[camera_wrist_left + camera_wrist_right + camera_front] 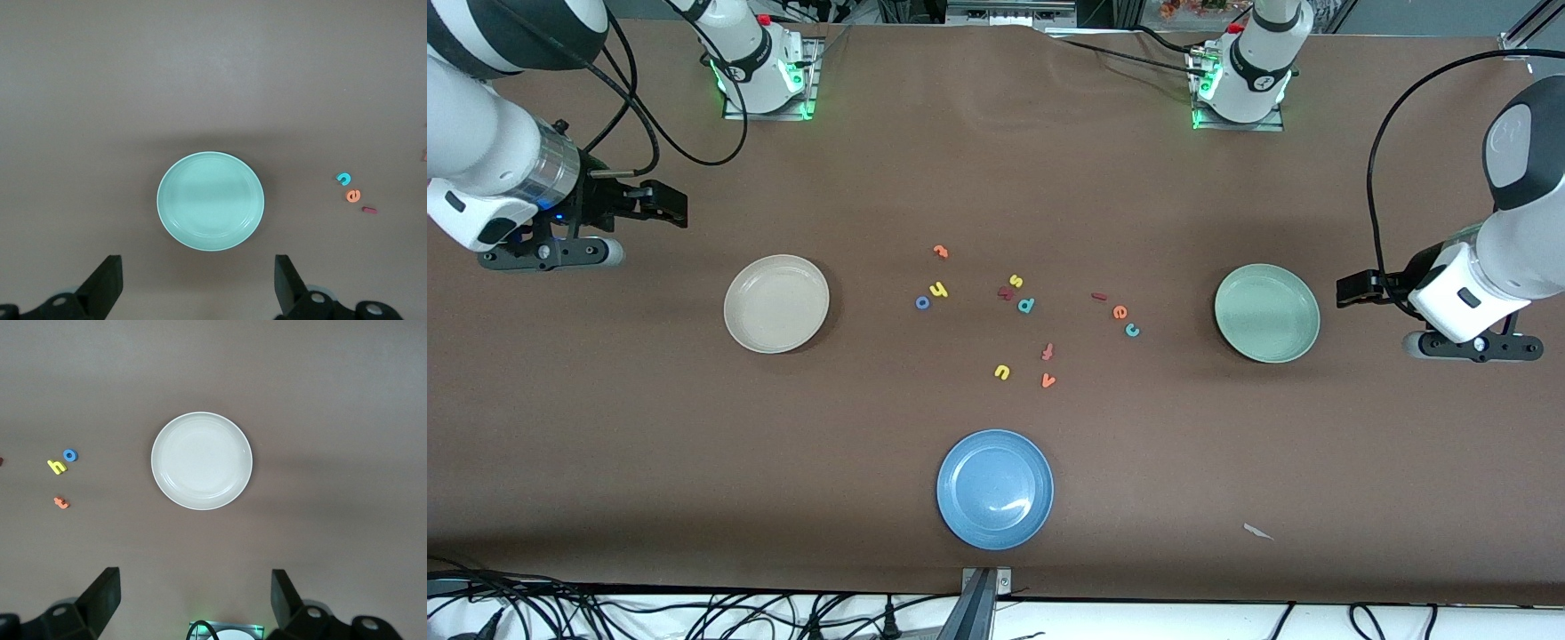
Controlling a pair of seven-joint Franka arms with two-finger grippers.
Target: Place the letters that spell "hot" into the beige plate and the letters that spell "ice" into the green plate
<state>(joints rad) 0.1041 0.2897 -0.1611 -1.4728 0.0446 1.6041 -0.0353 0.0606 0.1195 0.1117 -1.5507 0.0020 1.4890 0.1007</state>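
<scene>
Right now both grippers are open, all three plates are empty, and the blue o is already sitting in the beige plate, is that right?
Not quite. The blue o lies on the table beside the yellow h, not in the beige plate; the front view shows it. The rest holds: left gripper and right gripper are open, and the green plate and blue plate are empty.

Beige plate (776, 303): round, shallow, empty, upright on the table toward the right arm's end. Green plate (1266, 312): same form, empty, toward the left arm's end. Yellow "h" (938, 290) and blue "o" (922, 302) lie close together between the plates; orange "t" (940, 252) lies farther from the front camera. Dark red "i" (1099, 296), orange "e" (1120, 312) and teal "c" (1132, 331) lie in a row near the green plate.
</scene>
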